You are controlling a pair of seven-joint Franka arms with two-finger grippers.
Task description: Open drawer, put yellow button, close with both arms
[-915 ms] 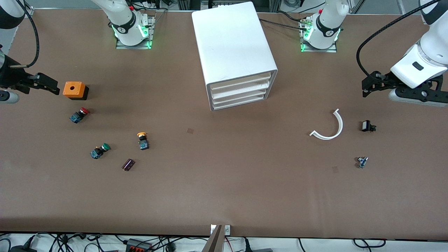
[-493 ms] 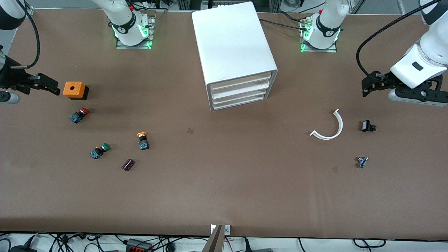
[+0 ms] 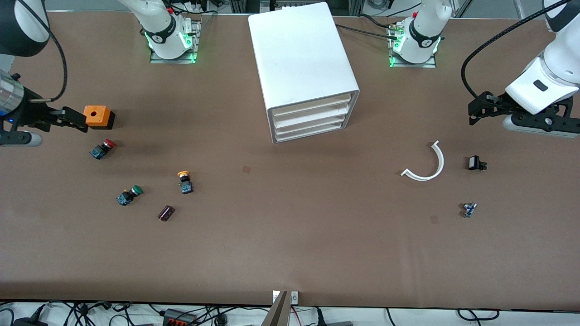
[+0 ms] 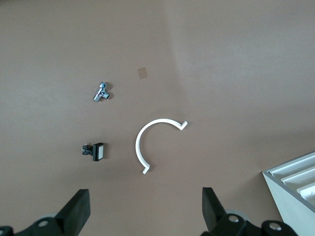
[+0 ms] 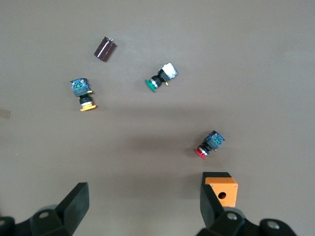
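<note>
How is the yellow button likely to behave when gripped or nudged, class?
The yellow button lies on its side, so its round cap may let it roll in an arc if nudged. It looks small and rigid, so probably light and stiff. Its squarish base probably gives fingers flatter faces to grip than the cap.

This was a robotics lab: two white arms (image 3: pixel 158 27) bolted to a brown surface (image 3: pixel 290 244) (green-lit bases), with cables (image 3: pixel 190 314) tangled along its edge.
</note>
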